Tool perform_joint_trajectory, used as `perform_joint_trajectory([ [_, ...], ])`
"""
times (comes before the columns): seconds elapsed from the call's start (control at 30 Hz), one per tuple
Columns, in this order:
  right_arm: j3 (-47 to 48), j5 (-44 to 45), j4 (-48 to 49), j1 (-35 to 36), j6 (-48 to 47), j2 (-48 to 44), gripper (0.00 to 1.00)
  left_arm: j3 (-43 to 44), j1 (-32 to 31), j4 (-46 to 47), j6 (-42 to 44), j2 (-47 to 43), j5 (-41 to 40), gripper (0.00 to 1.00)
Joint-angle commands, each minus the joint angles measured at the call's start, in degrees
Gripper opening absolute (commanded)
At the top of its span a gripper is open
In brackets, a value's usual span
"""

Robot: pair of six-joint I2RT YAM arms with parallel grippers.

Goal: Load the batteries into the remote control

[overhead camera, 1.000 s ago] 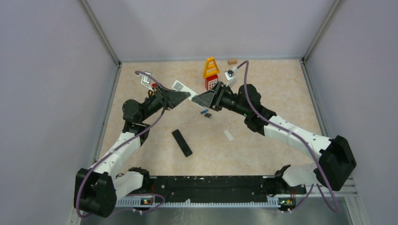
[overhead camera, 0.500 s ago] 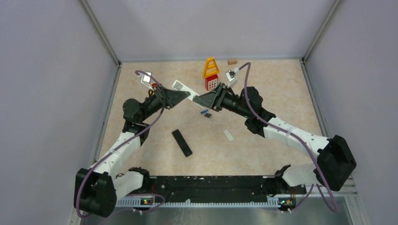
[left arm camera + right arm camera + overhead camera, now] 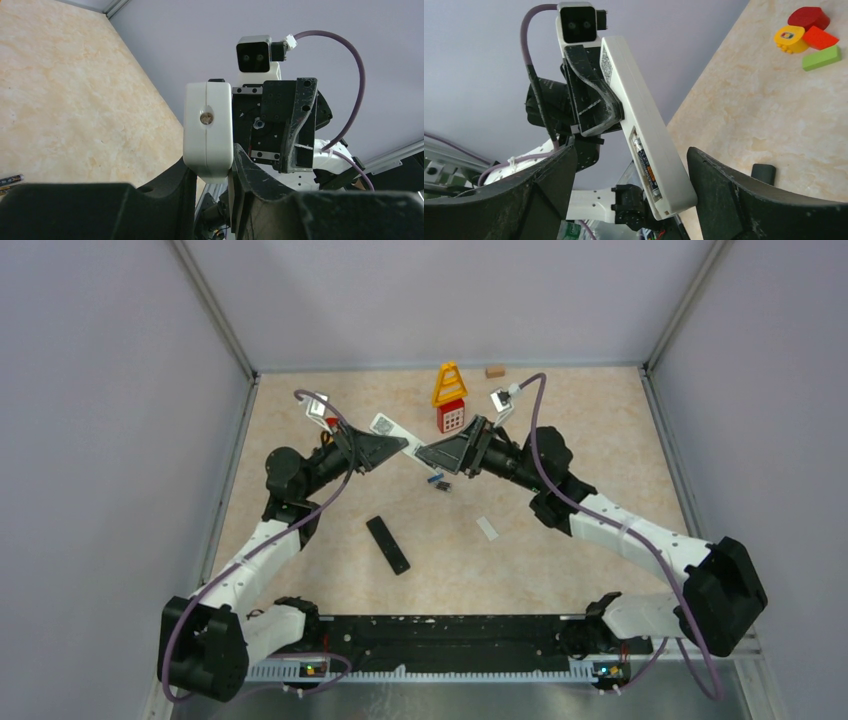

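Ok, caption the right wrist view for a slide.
Left pincer holds the remote, one battery seated in it, between the open right pincer's jaws.

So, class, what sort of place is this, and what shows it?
Probably a robot lab test cell: left arm and right arm bolted to one rail, plain grey walls boxing in the tabletop, toy blocks.
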Motion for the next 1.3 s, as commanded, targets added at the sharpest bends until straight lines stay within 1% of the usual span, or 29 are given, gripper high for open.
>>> perform_joint_trajectory([
  [0.0, 0.9, -1.5, -0.8, -1.3, -2.6, -2.0, 0.76, 2.0, 0.2, 1.4, 2.0, 0.2, 1.0, 0.00],
  [0.1, 1.4, -1.6, -3.4, -1.8, -3.4, -1.4, 0.62, 1.9, 0.4, 1.2, 2.3, 0.0, 1.2, 0.00],
  [0.27, 3.0, -1.6, -6.1, -1.9, -5.9, -0.6, 0.42, 1.9, 0.7, 0.6, 2.7, -0.5, 1.2, 0.00],
  [0.33, 3.6, -1.9, -6.7, -1.9, -6.7, 0.0, 0.35, 2.0, 0.7, 0.6, 2.7, -0.6, 1.3, 0.00],
  [0.4, 3.9, -2.3, -6.8, -1.9, -7.2, 0.5, 0.30, 2.0, 0.8, 0.5, 2.7, -0.6, 1.4, 0.00],
  [0.47, 4.0, -2.4, -7.1, -1.9, -7.5, 0.7, 0.29, 2.0, 0.8, 0.5, 2.9, -0.8, 1.4, 0.00],
  [0.53, 4.1, -2.3, -7.2, -2.0, -7.8, 0.7, 0.30, 2.0, 0.8, 0.1, 3.2, -0.7, 1.3, 0.00],
  [0.57, 4.2, -2.2, -7.6, -2.0, -8.0, 0.6, 0.34, 2.0, 0.9, -0.1, 3.6, -0.8, 1.2, 0.00],
  [0.6, 4.4, -2.0, -8.1, -2.1, -8.1, 0.4, 0.44, 2.1, 1.1, -0.8, 4.3, -1.0, 0.9, 0.00],
  [0.67, 4.5, -1.3, -9.0, -2.4, -9.2, -0.3, 0.67, 2.4, 1.7, -4.7, 6.8, -1.9, -0.3, 0.00],
  [0.7, 5.0, -0.4, -10.6, -2.4, -10.6, -0.8, 0.75, 2.7, 2.1, -9.9, 9.3, -2.5, -1.5, 0.00],
  [0.73, 6.2, 0.7, -13.6, -2.4, -12.7, -0.9, 0.79, 3.1, 2.6, -14.7, 12.2, -3.3, -3.2, 0.00],
  [0.77, 7.7, 2.3, -18.5, -2.4, -14.9, -0.9, 0.80, 3.4, 3.1, -20.3, 15.2, -4.2, -5.8, 0.00],
  [0.87, 10.8, 7.1, -27.4, -2.4, -21.0, -0.6, 0.79, 4.3, 4.4, -34.1, 23.4, -6.1, -14.5, 0.00],
  [0.93, 11.6, 10.6, -32.1, -2.5, -24.2, 0.2, 0.77, 4.7, 5.4, -41.4, 25.6, -7.1, -21.8, 0.00],
  [0.97, 12.0, 12.0, -34.2, -2.5, -25.9, 1.3, 0.75, 4.5, 6.0, -44.4, 26.3, -7.5, -24.0, 0.00],
  [1.07, 15.5, 16.2, -40.8, -2.5, -28.7, 7.4, 0.59, 3.3, 8.1, -48.0, 26.9, -9.2, -26.8, 0.00],
  [1.1, 17.2, 17.2, -43.1, -2.5, -28.1, 10.0, 0.54, 2.8, 8.4, -48.2, 26.9, -9.7, -27.1, 0.00],
  [1.17, 20.2, 16.6, -45.2, -2.4, -26.1, 15.5, 0.45, 2.0, 8.7, -48.5, 27.0, -10.7, -27.5, 0.00],
  [1.2, 21.3, 16.1, -45.2, -2.3, -24.3, 18.3, 0.41, 1.8, 8.7, -48.6, 27.0, -11.1, -27.6, 0.00],
  [1.27, 23.7, 17.5, -45.3, -1.8, -21.8, 23.7, 0.39, 1.3, 8.7, -48.7, 26.9, -11.5, -27.7, 0.00],
])
